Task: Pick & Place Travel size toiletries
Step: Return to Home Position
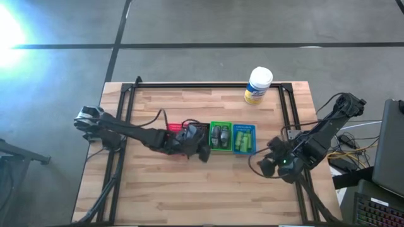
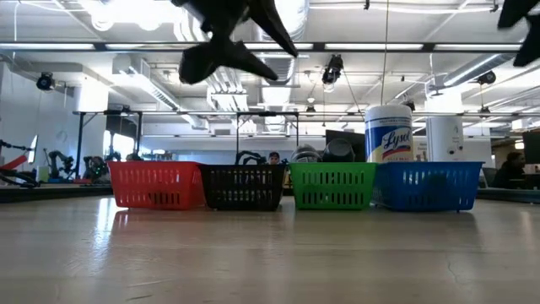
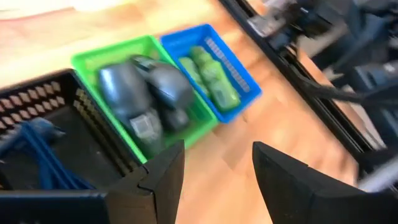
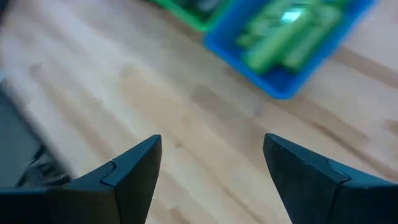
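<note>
left gripper (image 3: 217,153): fingers partly open, holding nothing; it hangs above the black bin (image 2: 245,187), near the desk's (image 1: 189,202) middle.
right gripper (image 4: 211,142): fingers wide apart, empty; over bare wood to the right of the blue bin (image 2: 430,186), toward the desk's right edge.
bins: red bin (image 2: 156,186), black, green bin (image 2: 333,186) and blue stand side by side in a row across the desk's middle.
blue razors (image 3: 37,146): lying in the black bin.
grey bottles (image 3: 140,93): together in the green bin.
green tubes (image 3: 211,78): piled in the blue bin.
canister (image 1: 259,85): upright by the desk's far edge, toward the right corner, behind the bins.
</note>
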Robot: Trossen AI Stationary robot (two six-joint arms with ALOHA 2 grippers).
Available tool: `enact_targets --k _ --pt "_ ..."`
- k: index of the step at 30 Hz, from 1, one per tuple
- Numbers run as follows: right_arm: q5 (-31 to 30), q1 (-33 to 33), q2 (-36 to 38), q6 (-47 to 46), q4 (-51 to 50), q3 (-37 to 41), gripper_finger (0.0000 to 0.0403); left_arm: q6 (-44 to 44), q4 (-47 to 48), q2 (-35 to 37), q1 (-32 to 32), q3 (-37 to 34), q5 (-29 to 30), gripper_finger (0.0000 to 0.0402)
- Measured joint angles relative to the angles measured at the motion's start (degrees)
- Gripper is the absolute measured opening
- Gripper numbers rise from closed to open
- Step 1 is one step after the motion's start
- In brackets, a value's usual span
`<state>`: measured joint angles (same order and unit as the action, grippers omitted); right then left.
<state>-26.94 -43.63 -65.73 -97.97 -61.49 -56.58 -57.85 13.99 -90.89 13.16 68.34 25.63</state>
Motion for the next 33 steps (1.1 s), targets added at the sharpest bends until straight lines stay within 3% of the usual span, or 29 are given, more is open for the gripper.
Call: enact_targets --k 7,14,25,29,33 --pt "0.0 0.1 0.0 17.4 6.5 -1.0 0.0258 7.3 1.2 2.7 4.3 -0.1 -3.1 0.0193" --pt "-0.1 0.0 0.1 14.5 9.8 -2.9 0.0241 12.2 9.8 9.7 5.4 -0.1 -3.4 0.0193" --pt "-10.6 0.1 2.1 28.4 34.4 -1.4 0.0234 26.2 17.1 24.5 6.6 -1.4 -4.4 0.0193" --pt "-12.5 0.1 1.1 35.4 46.5 0.0 0.0245 31.7 16.2 29.7 6.8 -3.6 -11.4 0.0193" --pt "-13.7 0.2 -0.6 42.7 58.3 2.4 0.0258 33.7 9.4 34.7 7.1 -8.6 -16.3 0.0193"
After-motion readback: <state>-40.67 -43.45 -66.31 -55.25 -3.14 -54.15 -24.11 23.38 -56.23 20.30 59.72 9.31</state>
